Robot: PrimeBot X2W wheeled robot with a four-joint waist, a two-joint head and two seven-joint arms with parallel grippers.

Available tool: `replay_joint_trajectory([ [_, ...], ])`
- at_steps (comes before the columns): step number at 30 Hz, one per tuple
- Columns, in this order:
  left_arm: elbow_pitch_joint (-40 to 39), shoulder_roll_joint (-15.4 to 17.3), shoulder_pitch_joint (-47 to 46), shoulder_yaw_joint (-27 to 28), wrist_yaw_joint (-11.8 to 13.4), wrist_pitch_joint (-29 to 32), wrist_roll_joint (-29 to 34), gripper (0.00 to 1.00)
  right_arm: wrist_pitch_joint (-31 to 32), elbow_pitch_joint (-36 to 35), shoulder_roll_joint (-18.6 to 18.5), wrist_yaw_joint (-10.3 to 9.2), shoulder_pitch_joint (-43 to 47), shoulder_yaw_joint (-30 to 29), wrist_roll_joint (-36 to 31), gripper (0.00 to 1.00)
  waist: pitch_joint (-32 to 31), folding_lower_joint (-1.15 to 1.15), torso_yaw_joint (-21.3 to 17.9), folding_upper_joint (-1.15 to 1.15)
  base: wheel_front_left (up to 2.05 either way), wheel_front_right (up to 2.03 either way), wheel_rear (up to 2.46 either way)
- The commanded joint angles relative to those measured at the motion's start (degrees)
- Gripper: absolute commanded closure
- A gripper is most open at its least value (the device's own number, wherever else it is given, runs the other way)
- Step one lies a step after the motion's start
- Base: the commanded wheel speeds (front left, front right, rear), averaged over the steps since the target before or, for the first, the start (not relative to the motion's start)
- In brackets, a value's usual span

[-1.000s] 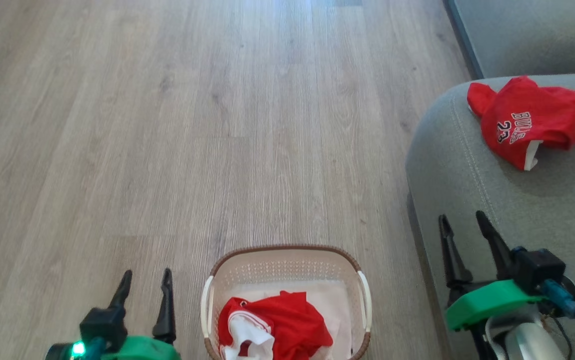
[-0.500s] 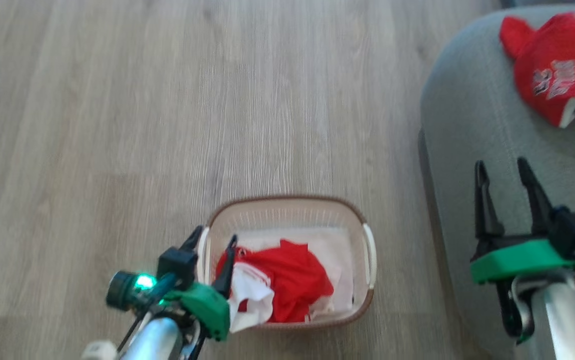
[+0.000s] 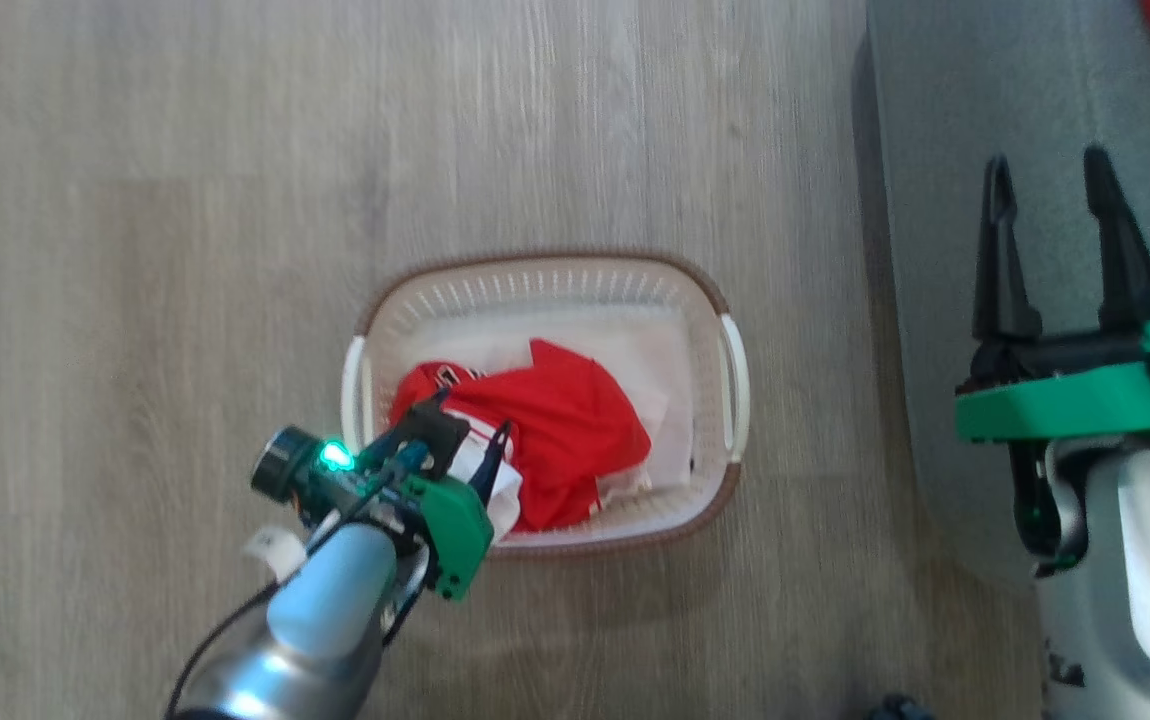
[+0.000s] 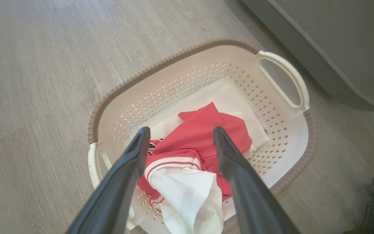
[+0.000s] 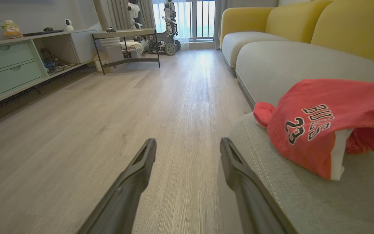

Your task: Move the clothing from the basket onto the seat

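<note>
- L gripper (image 4: 181, 130) spread wide over basket (image 3: 535, 262), jaws framing red garment (image 3: 565, 420) w/ white trim inside; nothing pinched.
- R gripper (image 3: 1046, 160) spread, empty, above seat (image 5: 304, 195) edge.
- "BULLS 23" jersey (image 5: 320, 126) lies on seat.
- Basket on wood floor (image 3: 135, 200) beside seat; shelf unit (image 5: 11, 61), metal table (image 5: 125, 34) beyond.

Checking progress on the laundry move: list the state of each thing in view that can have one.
basket: upright on the floor, one garment inside.
basket garment: crumpled, lying in the basket.
seat: bears one garment.
BULLS 23 garment: crumpled, lying on the seat.
left claw: open, fingers astride the basket garment, not closed on it.
right claw: open, empty, above the seat.
</note>
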Motion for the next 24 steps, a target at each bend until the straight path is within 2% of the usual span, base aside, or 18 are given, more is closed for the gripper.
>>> replay_joint_trajectory([
  [1, -0.12, 0.38, -1.27, 0.92, -0.18, -0.36, 0.35, 0.00, -0.53, -2.31, 0.09, -0.02, -0.93, 1.59, -0.33, 0.00, 4.44, -0.02, -1.82, 0.00, 0.00, 0.00, 0.00],
  [7, 4.12, 0.22, -6.91, -5.31, -0.83, -0.36, 1.53, 0.00, -0.53, -5.27, 0.09, -0.02, -2.78, 2.96, -0.48, 0.00, 10.86, -0.02, -3.46, 0.00, 0.00, 0.00, 0.00],
  [14, 7.42, 0.20, -13.14, -11.29, -0.15, 2.30, 1.21, 0.00, -0.53, -9.67, 0.09, -0.02, -4.12, 4.02, -0.20, 0.00, 17.41, -0.02, -5.26, 0.00, 0.00, 0.00, 0.00],
  [24, 13.41, 0.20, -21.12, -15.23, 1.19, 6.39, 0.86, 0.00, -0.53, -12.75, 0.09, -0.02, -4.61, 5.90, 0.90, 0.00, 23.38, -0.02, -7.18, 0.00, 0.00, 0.00, 0.00],
])
